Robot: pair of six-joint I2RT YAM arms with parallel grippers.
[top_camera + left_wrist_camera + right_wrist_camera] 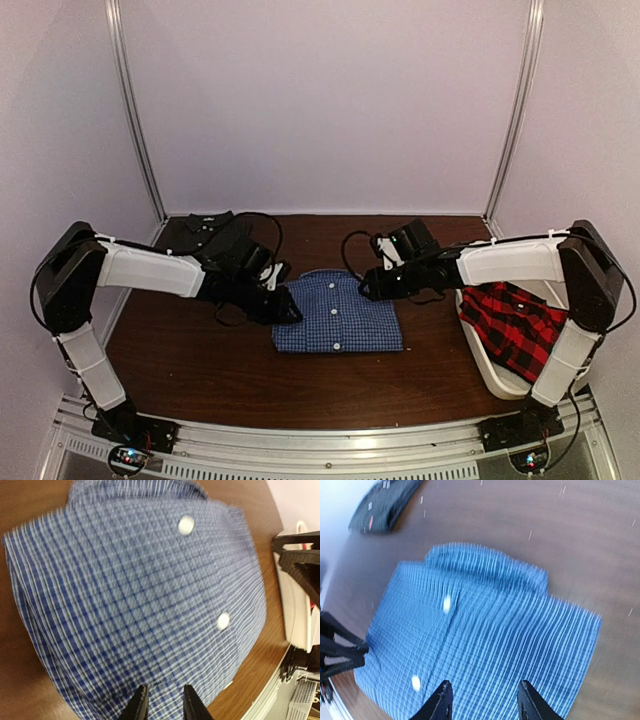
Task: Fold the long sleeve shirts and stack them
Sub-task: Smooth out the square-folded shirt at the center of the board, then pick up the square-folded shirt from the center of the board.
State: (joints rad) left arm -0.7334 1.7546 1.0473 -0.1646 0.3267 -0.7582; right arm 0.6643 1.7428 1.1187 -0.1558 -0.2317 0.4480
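The blue gingham shirt [338, 315] lies folded into a neat rectangle at the middle of the surface [200, 360], collar toward the far side, buttons up. The charcoal shirt [205, 232] sits folded at the far left, and the red plaid shirt [512, 322] is heaped in the white tub [490, 375] on the right.

The left pincer [165, 690] hovers at the gingham's left edge with a narrow gap between its jaws. The right pincer [485, 685] stands wider over the right edge. Neither grips anything, though blur makes it hard to say whether the tips brush the cloth.

The shirt is probably light, soft and limp, so the fold would likely sag or slip open if lifted by one corner. The safer hold is both side edges at once, pinching through all the layers.
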